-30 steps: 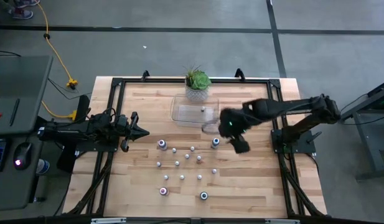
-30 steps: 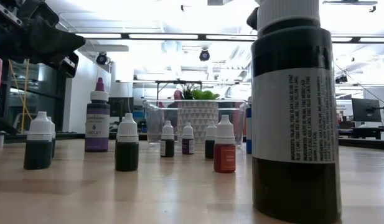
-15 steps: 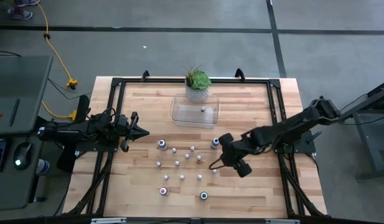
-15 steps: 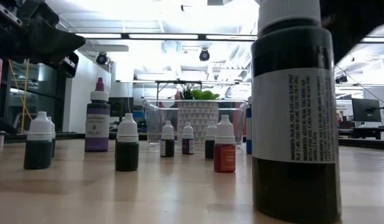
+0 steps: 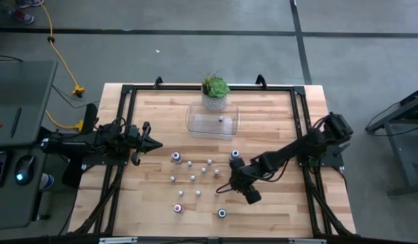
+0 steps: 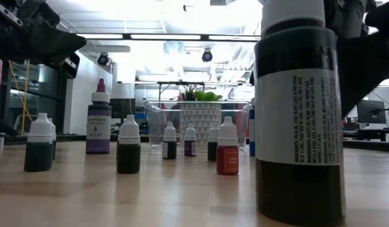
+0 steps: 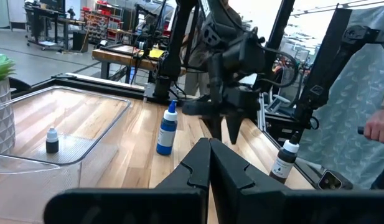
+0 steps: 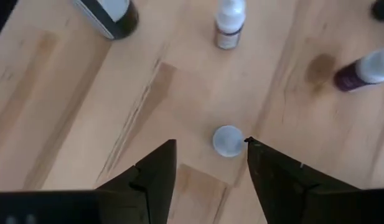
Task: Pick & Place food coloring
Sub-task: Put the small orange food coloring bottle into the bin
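The desk [image 5: 161,112] carries a clear tray [image 5: 195,125] near its far edge, holding only 1 small bottle [image 5: 221,119]. About 14 food coloring bottles [image 5: 193,178] stand mid-desk, so most work remains. The right end effector [image 5: 227,188], fingers spread, hangs over a white-capped bottle [image 8: 228,140]. The left end effector [image 5: 153,142] waits closed at the left edge.

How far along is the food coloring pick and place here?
Done: one small bottle sits in the clear tray. In hand: the right end effector, open, is over a white-capped bottle. Left: about fourteen bottles on the table; the left end effector waits at the table's left side.
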Controlling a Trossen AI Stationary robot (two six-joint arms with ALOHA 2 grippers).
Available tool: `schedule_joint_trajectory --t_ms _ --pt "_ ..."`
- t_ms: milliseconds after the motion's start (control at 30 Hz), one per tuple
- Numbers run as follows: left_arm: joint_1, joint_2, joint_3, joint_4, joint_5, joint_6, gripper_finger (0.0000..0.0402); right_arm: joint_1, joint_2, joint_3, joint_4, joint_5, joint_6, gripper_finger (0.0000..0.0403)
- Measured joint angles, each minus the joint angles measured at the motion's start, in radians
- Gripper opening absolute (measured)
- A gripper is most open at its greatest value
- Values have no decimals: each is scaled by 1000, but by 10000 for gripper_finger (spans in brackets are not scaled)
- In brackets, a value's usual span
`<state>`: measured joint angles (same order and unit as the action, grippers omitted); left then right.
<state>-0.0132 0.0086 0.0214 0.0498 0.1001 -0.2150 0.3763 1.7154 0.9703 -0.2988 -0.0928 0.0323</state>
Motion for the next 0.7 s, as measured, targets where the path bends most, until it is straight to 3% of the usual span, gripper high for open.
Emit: schedule_joint_trajectory --t_ms 700 --pt "0 0 0 0 0 0 0 -6 19 0 27 19 20 122"
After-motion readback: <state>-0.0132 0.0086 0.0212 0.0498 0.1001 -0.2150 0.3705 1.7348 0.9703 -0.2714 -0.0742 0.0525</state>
